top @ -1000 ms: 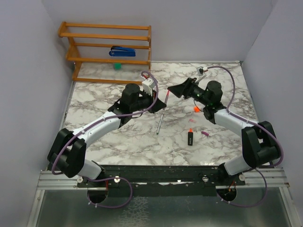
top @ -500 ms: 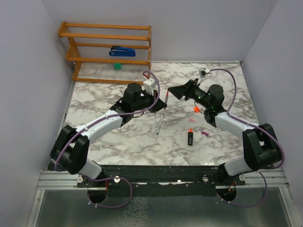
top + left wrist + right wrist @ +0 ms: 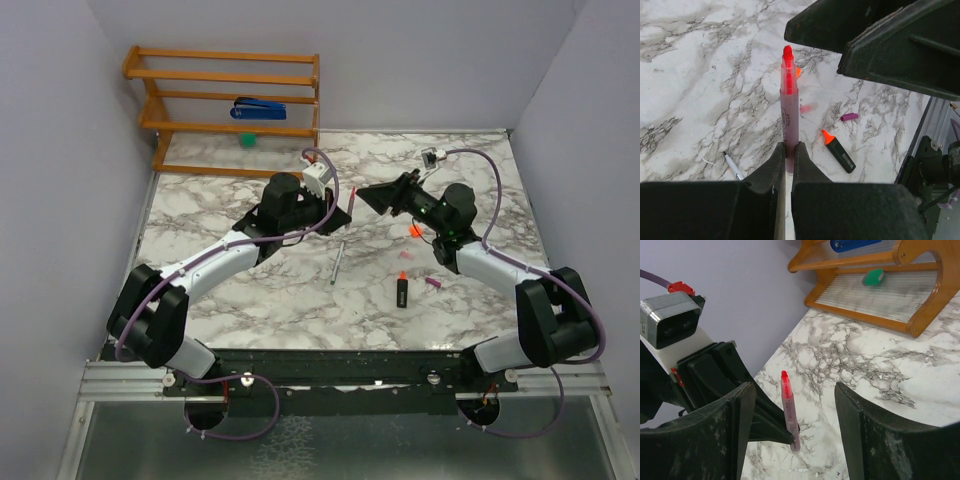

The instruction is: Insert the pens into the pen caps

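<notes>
My left gripper (image 3: 343, 212) is shut on the lower end of the slim pink pen (image 3: 351, 200) and holds it above the table, its red tip bare and pointing up (image 3: 789, 110). My right gripper (image 3: 368, 195) is open and empty, close to the pen's tip; in the right wrist view the pen (image 3: 790, 417) stands between its fingers (image 3: 850, 430). On the table lie the silver-grey pen (image 3: 337, 262), the black marker (image 3: 402, 291) with its orange tip, the orange cap (image 3: 413, 233), the pale pink cap (image 3: 807, 107) and the magenta cap (image 3: 433, 283).
A wooden rack (image 3: 225, 100) stands at the back left with a blue stapler (image 3: 258, 108) and a small green block (image 3: 247, 140) on it. Grey walls close in the table (image 3: 230, 290) on three sides.
My left gripper has carried the pink pen a little towards the right gripper. The right arm's wrist has drawn back to the right, jaws still open.
</notes>
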You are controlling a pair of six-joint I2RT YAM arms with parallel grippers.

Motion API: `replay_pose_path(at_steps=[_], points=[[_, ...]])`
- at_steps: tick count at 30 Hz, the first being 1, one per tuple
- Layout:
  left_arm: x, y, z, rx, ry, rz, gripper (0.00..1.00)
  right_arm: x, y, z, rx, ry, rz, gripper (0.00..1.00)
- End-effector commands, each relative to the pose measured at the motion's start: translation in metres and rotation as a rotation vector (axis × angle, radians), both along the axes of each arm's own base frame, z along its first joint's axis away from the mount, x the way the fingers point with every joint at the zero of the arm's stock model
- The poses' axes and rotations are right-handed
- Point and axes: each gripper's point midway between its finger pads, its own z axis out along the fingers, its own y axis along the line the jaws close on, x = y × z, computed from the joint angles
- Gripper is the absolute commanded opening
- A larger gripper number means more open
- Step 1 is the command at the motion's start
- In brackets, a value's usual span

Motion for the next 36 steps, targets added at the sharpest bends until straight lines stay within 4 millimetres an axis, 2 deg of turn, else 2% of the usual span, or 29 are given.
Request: replay_pose_path(at_steps=[1, 9, 15, 26, 30, 32, 33, 34, 36], points=[[0.005, -0.009, 0.024, -0.044, -0.055, -0.013, 0.0, -0.003, 0.007, 0.005, -0.012, -0.034, 0.046, 0.67], [-0.001, -0.019, 0.021, -0.046, -0.045, -0.048, 0.0, -0.004, 0.015, 0.002, -0.034, -0.042, 0.067, 0.64], [-0.004, -0.027, 0.015, -0.042, -0.036, -0.066, 0.0, -0.004, 0.02, -0.003, -0.046, -0.031, 0.074, 0.57], [0.004, -0.025, 0.019, -0.022, -0.074, -0.039, 0.0, -0.005, 0.021, -0.015, -0.076, -0.006, 0.078, 0.46], [0.005, -0.025, 0.018, -0.021, -0.074, -0.037, 0.0, -0.006, 0.02, -0.017, -0.08, 0.001, 0.079, 0.35], [0.006, -0.025, 0.018, -0.02, -0.074, -0.034, 0.0, -0.005, 0.02, -0.02, -0.087, 0.015, 0.073, 0.2], [0.006, -0.025, 0.018, -0.019, -0.074, -0.034, 0.0, -0.004, 0.02, -0.022, -0.092, 0.023, 0.068, 0.07], [0.006, -0.025, 0.017, -0.02, -0.072, -0.033, 0.0, -0.002, 0.02, -0.024, -0.098, 0.03, 0.064, 0.01], [0.007, -0.026, 0.017, -0.023, -0.073, -0.036, 0.0, 0.0, 0.02, -0.025, -0.106, 0.04, 0.062, 0.01]])
